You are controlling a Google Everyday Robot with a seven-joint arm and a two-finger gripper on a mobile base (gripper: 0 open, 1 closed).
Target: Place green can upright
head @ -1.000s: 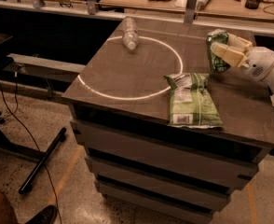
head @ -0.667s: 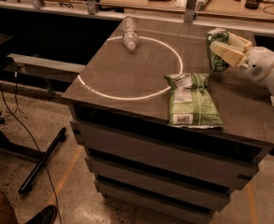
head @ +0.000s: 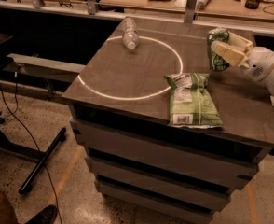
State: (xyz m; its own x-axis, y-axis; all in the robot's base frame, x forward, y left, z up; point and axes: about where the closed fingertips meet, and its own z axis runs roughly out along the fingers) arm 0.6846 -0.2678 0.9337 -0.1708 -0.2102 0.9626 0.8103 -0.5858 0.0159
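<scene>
Chair base (head: 39,164): dark, on the floor, left of the table (head: 249,115).
Bottle (head: 129,33): clear, lying on its side at the far edge of the ring.
Ring (head: 127,98): white circle marked across the left and middle of the tabletop.
Bag (head: 193,101): green, lying flat, overlapping the ring's right edge.
Can (head: 217,63): dark green, roughly upright, far right of the tabletop, outside the ring, behind the bag; contact with the surface cannot be told.
Gripper (head: 219,48): beige, above the table's right rear, pinching the can from the right.
Arm (head: 267,69): white, reaching in from the right edge.
</scene>
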